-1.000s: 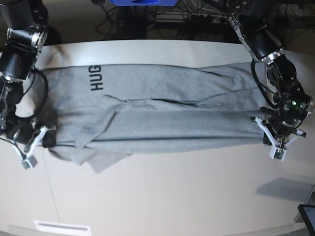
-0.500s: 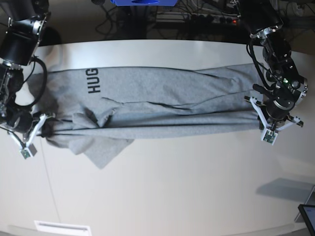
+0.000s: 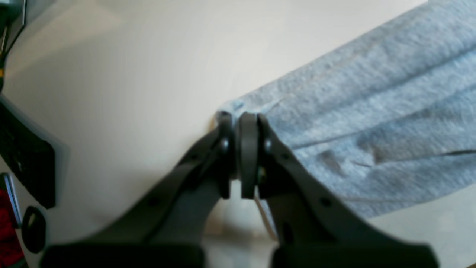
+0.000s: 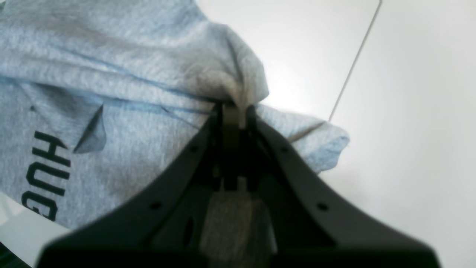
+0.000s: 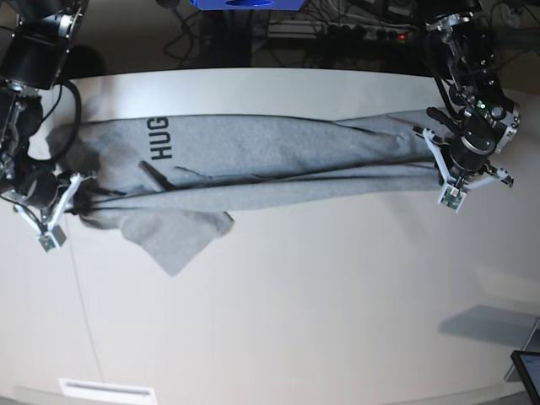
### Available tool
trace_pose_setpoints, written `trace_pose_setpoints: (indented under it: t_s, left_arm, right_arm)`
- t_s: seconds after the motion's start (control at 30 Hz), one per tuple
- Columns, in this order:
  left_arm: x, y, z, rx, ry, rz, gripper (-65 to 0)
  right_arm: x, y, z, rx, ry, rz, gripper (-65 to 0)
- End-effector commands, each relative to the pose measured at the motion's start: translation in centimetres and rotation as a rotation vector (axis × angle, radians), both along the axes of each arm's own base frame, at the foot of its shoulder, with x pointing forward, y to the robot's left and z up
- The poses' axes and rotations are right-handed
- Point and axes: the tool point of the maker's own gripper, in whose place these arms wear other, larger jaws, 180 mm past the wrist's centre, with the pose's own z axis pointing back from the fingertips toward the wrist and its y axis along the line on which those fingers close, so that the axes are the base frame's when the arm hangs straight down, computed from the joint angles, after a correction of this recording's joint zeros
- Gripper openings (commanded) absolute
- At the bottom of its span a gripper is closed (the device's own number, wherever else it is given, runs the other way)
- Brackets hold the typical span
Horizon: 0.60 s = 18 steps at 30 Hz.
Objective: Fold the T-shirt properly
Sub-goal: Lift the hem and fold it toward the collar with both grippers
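Overhead, the pale table (image 5: 278, 312) carries little besides the garment: a dark tablet-like corner (image 5: 526, 369) sits at its near right edge, a white label strip (image 5: 106, 391) lies at the near left, and a thin seam line (image 5: 84, 304) runs across the surface on the left side. Behind the far edge, tangled cables (image 5: 337, 34) and a blue object (image 5: 245, 4) sit in the dark. Nothing lies on the bare surface in front of the cloth.

The T-shirt (image 5: 278, 164) lies stretched across the far half of the table, its long axis running left to right in the base view, from one arm to the other. It is gathered into a long, narrow band with lengthwise creases. The black letters "HUG" (image 5: 160, 139) face up near the left end, reading sideways. Below them a loose flap (image 5: 181, 236) of cloth hangs toward the near side.

The right gripper (image 4: 234, 111), at the left end in the base view, is clamped on a bunched fold of the shirt, the fabric pinched between its closed fingers and draped over them. The left gripper (image 3: 238, 123), at the opposite end, has its jaws pressed together on the very edge of the cloth, where a small tuft shows above the fingertips.
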Motion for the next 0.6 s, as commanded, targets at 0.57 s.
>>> trace_pose_setpoints:
  t_s: [0.57]
  left_arm:
    - [-3.5, -1.2, -2.9, 0.032, 0.134, -0.073, -65.0]
  right_arm:
    - [-2.2, -0.2, 0.5, -0.025, -0.028, -0.015, -65.0]
